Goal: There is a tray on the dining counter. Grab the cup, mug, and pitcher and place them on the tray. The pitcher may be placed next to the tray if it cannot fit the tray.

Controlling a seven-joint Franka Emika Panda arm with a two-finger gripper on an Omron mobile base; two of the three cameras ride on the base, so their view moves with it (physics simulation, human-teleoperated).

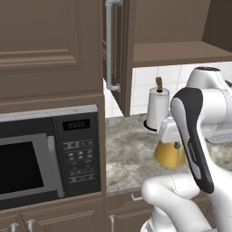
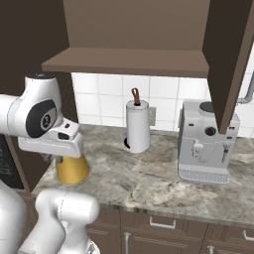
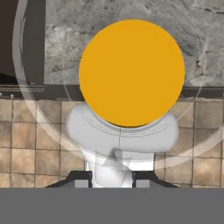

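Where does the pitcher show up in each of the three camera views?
Left base view: the pitcher hangs from the gripper right of centre, in front of the worktop, partly behind the arm.
Right base view: it is at lower left, under the hand.
Hand view: seen from above, its amber body fills the upper centre.
Shared landmark in both base views: the paper-towel roll behind it.

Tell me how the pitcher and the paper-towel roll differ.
The pitcher is amber-yellow and widens toward its base; the roll is white and straight-sided. The pitcher hangs right under the robot's hand; the roll stands free, farther back by the tiled wall. The roll has a brown post poking from its top. Both are at the stone worktop.
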